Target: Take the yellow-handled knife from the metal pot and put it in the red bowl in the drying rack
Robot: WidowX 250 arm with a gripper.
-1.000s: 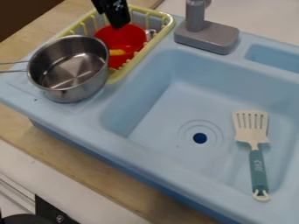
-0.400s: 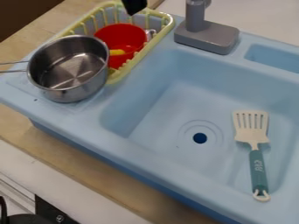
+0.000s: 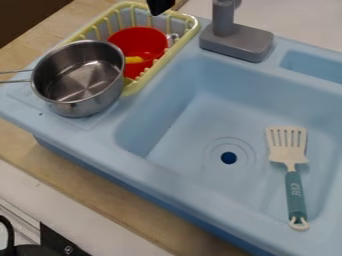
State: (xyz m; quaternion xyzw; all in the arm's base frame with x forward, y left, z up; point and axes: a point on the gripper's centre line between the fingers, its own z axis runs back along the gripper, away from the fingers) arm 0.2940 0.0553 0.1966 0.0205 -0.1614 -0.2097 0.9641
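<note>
in the camera view, the black claw (image 3: 160, 6) was at the top edge, left of centre, over the far end of a pale yellow slatted plastic dish rack (image 3: 168, 56); whether it was spread, pressed together or pinching something could not be told. the thing nearest to it was a bright red round vessel (image 3: 140, 41), lying in the rack below the claw, with a small yellow piece (image 3: 134, 59) in it and a shiny, pale curved piece (image 3: 173, 38) just beside it, on its right. in front of the rack and to its left, a round shiny steel pot (image 3: 79, 82) stood upright with its thin wire handle towards the left edge, its side overlapping the rack's near end in the view. the rack and pot were on the left part of a light blue plastic sink (image 3: 133, 155), which lay on a light wooden desk (image 3: 103, 196). a grey tap (image 3: 237, 42) stood behind the basin. in the basin, right of the dark round drain (image 3: 228, 158), lay a spatula (image 3: 290, 162) with a cream slotted head pointing away and a teal handle towards the near side.
</note>
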